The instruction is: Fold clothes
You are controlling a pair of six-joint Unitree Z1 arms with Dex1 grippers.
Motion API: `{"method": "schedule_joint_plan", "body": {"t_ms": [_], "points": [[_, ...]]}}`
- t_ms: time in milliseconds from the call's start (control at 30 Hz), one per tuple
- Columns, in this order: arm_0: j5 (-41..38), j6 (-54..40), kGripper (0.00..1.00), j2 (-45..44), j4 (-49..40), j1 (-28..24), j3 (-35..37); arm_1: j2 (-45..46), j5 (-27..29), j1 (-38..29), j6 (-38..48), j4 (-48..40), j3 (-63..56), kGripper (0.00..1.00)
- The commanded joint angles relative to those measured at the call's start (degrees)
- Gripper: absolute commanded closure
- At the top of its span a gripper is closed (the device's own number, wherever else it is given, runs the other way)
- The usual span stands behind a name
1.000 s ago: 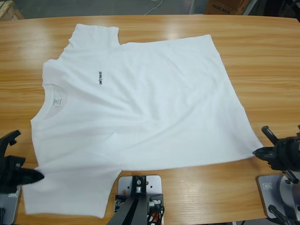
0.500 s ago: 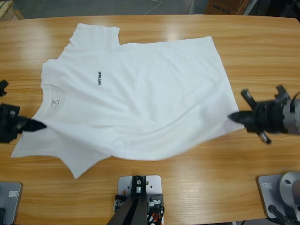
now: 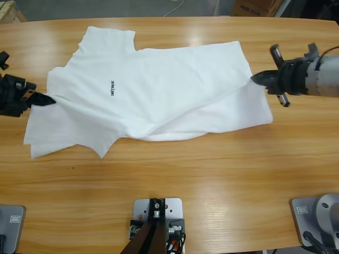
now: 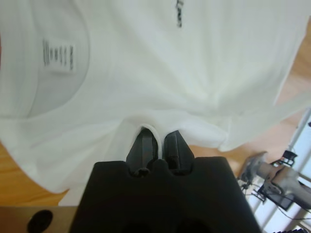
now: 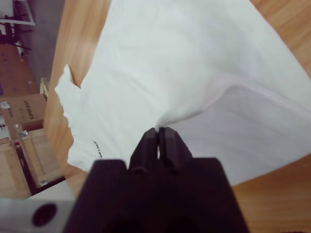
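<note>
white cotton is pinched at both ends: the t-shirt [image 3: 153,90] lies across the far half of the wooden table [image 3: 175,174], chest lettering [image 3: 112,88] up, with its near long edge lifted and carried partway over the rest.

the left gripper [image 3: 42,99] sits at the shirt's collar end, its jaws pressed together on a small tuck of cloth beside the neck label [image 4: 58,55]. the right gripper [image 3: 257,79] is at the hem end, jaws likewise closed on a fold of fabric, with the lower layer spread out beneath it in the right wrist view.

to do this fold well, i judge both grippers should travel away from the camera at the same pace and height, keeping the held edge taut between them so the crease runs straight along the body. the slack sleeve [image 3: 69,135] trailing near the left end looks likely to bunch, so the left side may need to carry a little further. lay the edge down flat before letting go, or the loose ripples in the middle could stay trapped.
</note>
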State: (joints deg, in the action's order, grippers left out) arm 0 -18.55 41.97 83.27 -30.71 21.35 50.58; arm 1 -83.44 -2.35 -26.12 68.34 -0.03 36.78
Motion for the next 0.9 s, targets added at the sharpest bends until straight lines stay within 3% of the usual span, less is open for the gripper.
{"method": "schedule_joint_plan", "body": {"t_ms": [33,367,700,900], "points": [[0.5,-1.7,1.0,7.9,1.6,-1.0,3.1,-8.8,-2.3,4.3,-6.2,-6.3,2.4,1.0],[0.1,-3.5,1.0,12.7,1.6,-3.4,5.3,-13.4,-2.1,5.7,-8.9,-5.2,6.3,1.0],[-2.3,-5.3,1.0,15.7,1.6,-3.5,6.4,-5.9,8.3,3.6,-5.8,24.4,10.7,1.0],[-2.7,-5.9,1.0,16.7,1.6,-3.4,6.5,-5.1,7.4,3.0,-7.6,22.5,13.2,1.0]]}}
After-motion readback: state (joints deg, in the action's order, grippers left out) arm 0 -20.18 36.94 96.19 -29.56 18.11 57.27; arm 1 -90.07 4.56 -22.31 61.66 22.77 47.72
